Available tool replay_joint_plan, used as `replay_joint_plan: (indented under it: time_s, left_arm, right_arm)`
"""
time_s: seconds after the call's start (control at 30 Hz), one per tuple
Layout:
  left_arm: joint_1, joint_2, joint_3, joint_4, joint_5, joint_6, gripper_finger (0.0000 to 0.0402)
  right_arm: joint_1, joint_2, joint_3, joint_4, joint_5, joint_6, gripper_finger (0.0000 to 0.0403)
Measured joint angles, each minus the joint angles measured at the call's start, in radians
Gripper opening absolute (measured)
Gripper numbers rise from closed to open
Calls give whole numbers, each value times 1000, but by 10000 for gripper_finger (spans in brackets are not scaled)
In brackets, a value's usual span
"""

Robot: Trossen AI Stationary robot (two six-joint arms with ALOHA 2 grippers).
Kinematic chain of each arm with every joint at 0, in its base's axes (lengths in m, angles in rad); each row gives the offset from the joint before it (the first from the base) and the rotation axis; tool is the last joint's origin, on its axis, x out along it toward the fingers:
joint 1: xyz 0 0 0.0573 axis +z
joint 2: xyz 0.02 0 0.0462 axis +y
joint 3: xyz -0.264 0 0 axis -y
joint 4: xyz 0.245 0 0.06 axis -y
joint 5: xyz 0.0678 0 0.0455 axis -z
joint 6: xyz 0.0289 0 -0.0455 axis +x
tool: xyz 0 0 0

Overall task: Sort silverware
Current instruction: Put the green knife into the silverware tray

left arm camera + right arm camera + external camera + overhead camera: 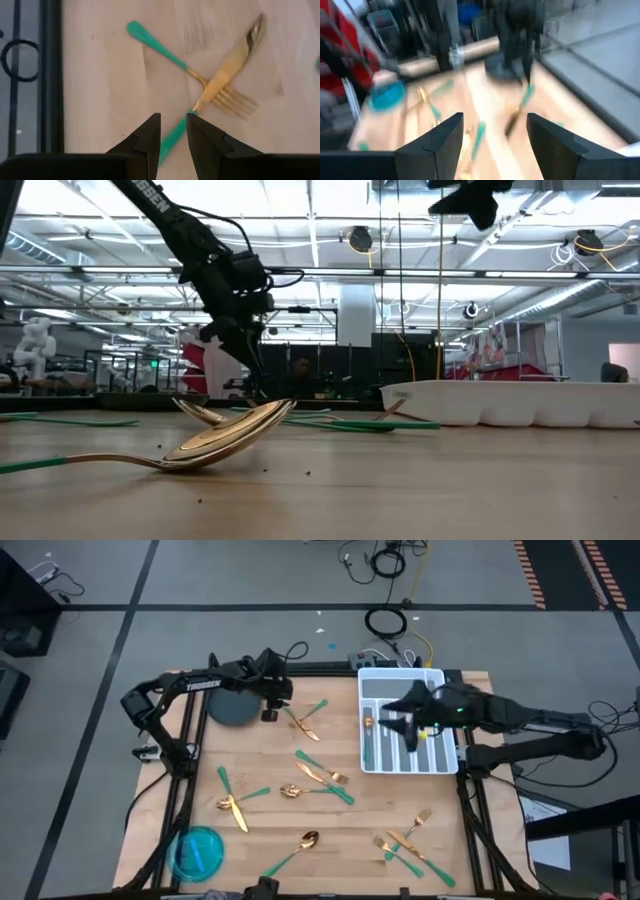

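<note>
**Fingers closing in on a slim green handle**

Fingers (150, 135) of my left arm stand narrowly apart over the bench (270, 795), and the green handle of a knife (227, 75) runs up between their tips, though I cannot tell whether the pads touch it yet. That knife lies crossed over a fork (200, 80), gold blade on gold tines, near the bench's far edge beside a dark round disc (232, 708).

My right fingers (492, 142) hang wide apart and empty above the white divided tray (400, 755), where one piece already lies in the slots.

Every other piece of the silverware (320, 775) is scattered flat across the pale wood: crossed pairs, lone spoons, a cluster toward the near right corner.

These pieces look light and stiff — thin, polished metal heads, likely slippery, with narrow matte handles that should give better purchase. I would take each by its handle, close to the neck, so it does not swing. Because they lie flat, my tips must come right down to the wood, and with crossed pairs the upper piece should lift first or it drags its neighbour.
</note>
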Motion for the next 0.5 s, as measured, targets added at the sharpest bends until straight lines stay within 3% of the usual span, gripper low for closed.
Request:
replay_joint_plan:
  time_s: [0.07, 0.33, 0.5]
  left_arm:
    - [-1, 19, -1, -25, 1, 22, 103]
    - [-43, 112, -1, -5, 25, 63, 103]
    - [-68, 148, -1, 37, -18, 81, 103]
  right_arm:
    - [-2, -34, 11, 94, 12, 1, 212]
    - [-1, -26, 2, 76, 13, 37, 212]
    - [-1, -10, -5, 63, 9, 48, 212]
